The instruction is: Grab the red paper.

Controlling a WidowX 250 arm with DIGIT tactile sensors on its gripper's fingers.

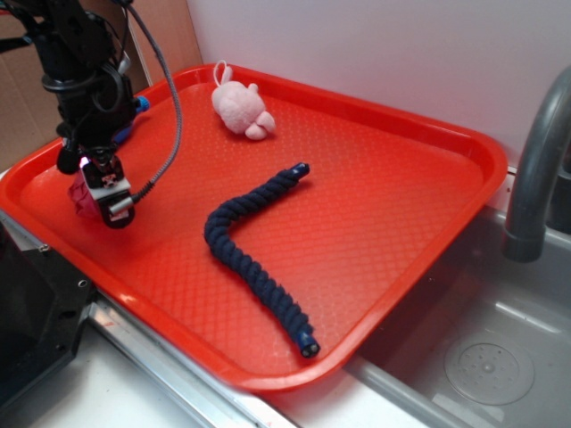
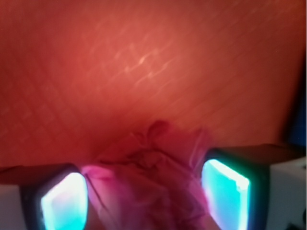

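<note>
While the gripper (image 2: 144, 191) straddles the red paper (image 2: 148, 167) at the tray's (image 1: 375, 178) nine o'clock, grasp step; jaws unclenched; closing comes next.

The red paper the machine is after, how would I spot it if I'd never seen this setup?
Start at the big orange-red tray beside the sink, then go to its left side, under the black arm. The red paper sits between the fingers of the gripper, a small crumpled wad. It is darker and more wrinkled than the smooth tray, unlike the pink plush toy or navy rope.
</note>
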